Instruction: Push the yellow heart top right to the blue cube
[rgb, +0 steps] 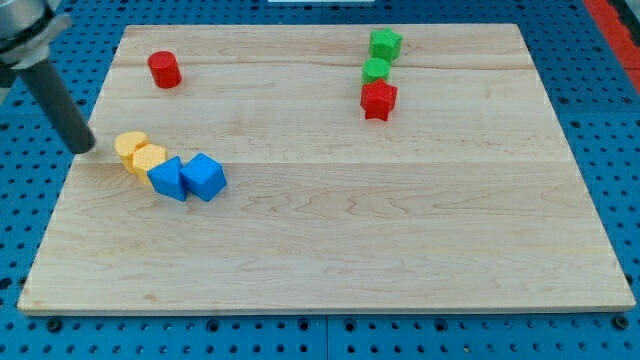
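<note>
Two yellow blocks lie at the board's left: one at the upper left and one just lower right of it, touching; I cannot tell which is the heart. A blue triangular block touches the second yellow block, and the blue cube touches that on its right. The four form a diagonal row. My tip stands at the board's left edge, a short gap left of the upper yellow block, not touching it.
A red cylinder stands at the top left. A green star-like block, a green round block and a red star form a column at the top right. The wooden board lies on a blue pegboard.
</note>
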